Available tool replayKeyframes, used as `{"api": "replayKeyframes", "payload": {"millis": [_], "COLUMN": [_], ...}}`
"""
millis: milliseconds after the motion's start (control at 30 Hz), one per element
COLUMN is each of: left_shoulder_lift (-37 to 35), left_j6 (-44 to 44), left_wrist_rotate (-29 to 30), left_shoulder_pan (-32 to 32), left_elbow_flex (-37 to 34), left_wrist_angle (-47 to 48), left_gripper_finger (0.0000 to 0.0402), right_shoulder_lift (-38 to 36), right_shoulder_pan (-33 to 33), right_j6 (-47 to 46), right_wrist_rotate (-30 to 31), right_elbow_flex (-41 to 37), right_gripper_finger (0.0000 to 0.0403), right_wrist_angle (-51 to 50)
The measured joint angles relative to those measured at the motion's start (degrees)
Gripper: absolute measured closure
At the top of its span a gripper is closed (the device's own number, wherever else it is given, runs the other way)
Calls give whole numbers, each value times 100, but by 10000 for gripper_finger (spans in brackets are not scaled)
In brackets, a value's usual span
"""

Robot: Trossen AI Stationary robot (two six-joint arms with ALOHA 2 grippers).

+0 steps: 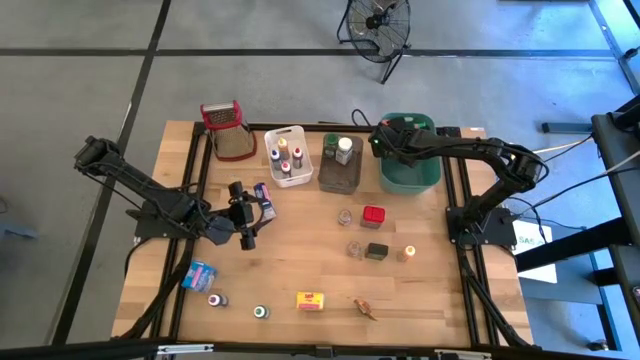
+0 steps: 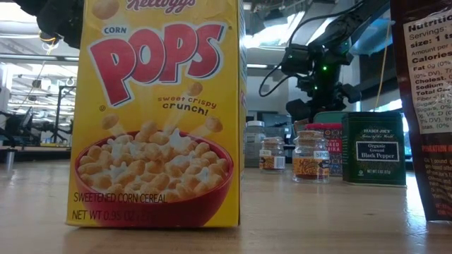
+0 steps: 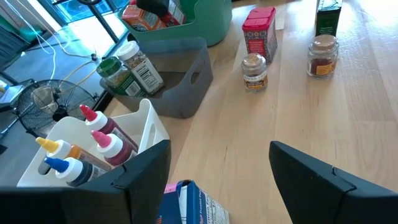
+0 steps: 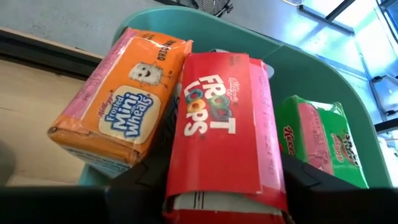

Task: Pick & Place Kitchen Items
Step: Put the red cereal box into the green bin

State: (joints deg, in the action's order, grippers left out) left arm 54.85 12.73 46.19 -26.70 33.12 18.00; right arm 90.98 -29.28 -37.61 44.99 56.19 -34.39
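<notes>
A lab or workshop is indicated: a wooden bench (image 1: pixel 320 270) is set on a grey concrete floor (image 1: pixel 80 90), with a fan (image 1: pixel 378 25) and desks (image 2: pixel 21 134) beyond.

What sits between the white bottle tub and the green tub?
The grey tub, with two spice jars in it, sits between the white tub and the green tub. The high view shows it best; the left wrist view shows it too.

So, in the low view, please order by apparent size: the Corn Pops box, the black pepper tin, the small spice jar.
1. Corn Pops box, though it is nearest the camera.
2. Black pepper tin.
3. Spice jar.
</notes>
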Motion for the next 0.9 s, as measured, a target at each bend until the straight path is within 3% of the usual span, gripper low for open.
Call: {"api": "replayKeyframes", "payload": {"millis": [233, 533, 900], "left_shoulder_lift": [0, 0, 0], "left_j6": [2, 18, 151], "left_wrist_rotate": [-2, -2, -4], "left_shoulder_pan": [0, 0, 0], "left_elbow_flex": [0, 0, 0], "left_wrist_angle": [0, 0, 0], "left_gripper_finger": [135, 135, 135], "right_shoulder_lift": [-2, -2, -165], "right_shoulder_pan": [-79, -76, -37], "right_j6": [-58, -120, -395], "right_wrist_rotate": [-9, 162, 284], "right_elbow_flex": [0, 3, 340], "right_gripper_finger": [183, 181, 181], "right_wrist_angle": [-2, -5, -811]}}
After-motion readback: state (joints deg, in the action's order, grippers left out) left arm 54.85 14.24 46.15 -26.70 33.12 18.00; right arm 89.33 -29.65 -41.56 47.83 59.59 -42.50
